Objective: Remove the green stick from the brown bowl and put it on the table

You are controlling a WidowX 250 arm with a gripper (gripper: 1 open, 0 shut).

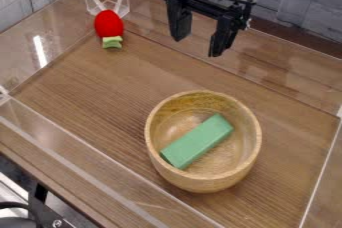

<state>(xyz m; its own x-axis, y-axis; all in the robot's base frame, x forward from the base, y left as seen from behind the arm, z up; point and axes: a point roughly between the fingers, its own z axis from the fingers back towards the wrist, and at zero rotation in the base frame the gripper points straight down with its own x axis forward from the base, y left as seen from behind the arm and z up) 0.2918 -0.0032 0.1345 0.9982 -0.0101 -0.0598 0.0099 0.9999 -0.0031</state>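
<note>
The green stick (198,140) lies flat inside the brown bowl (168,115), slanting from lower left to upper right across its bottom. The bowl rests on the table (80,97) toward the front right. My gripper (201,33) hangs above the table behind the bowl, pointing down, its black fingers (222,38) spread apart with nothing between them. It is clear of the bowl and touches nothing.
A small red toy with a green base and pale ears (108,23) stands at the back left. Clear plastic walls (80,157) edge the table on the front, left and right sides.
</note>
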